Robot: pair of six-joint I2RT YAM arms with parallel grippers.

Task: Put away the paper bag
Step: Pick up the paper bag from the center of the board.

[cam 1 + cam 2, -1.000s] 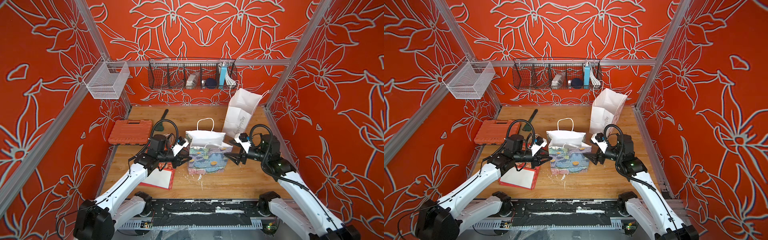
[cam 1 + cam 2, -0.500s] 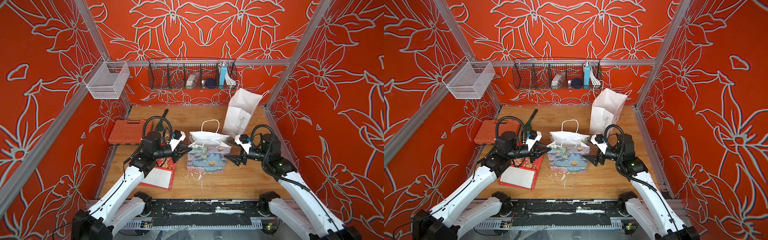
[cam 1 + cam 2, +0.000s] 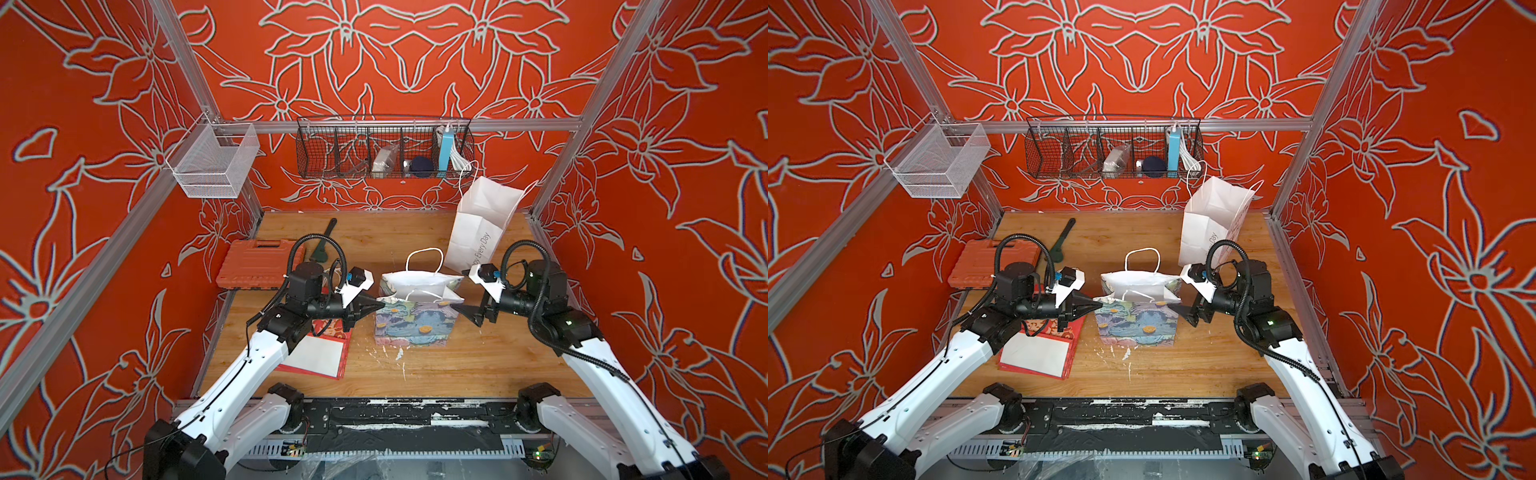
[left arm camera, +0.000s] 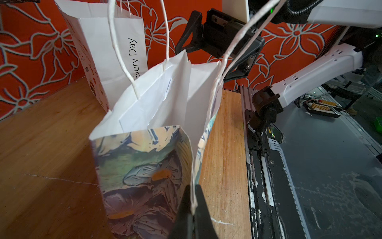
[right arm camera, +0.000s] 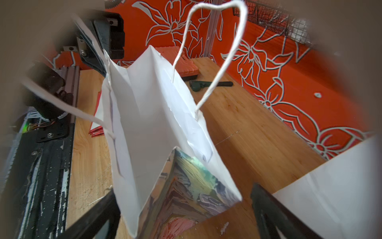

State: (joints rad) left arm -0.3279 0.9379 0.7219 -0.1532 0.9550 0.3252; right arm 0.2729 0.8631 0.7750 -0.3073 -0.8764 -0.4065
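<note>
The floral paper bag stands open at frame centre on the wooden table. My left gripper is clamped on its left rim, I judge to steady it for folding. The right gripper has its jaws spread wide, straddling the right rim without pinching, ready to match.

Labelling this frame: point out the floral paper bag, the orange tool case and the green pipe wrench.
floral paper bag (image 3: 413, 326), in a top view, on its painted front face.
orange tool case (image 3: 253, 266), in a top view, on its lid.
green pipe wrench (image 3: 328, 232), in a top view, on its handle.
</note>
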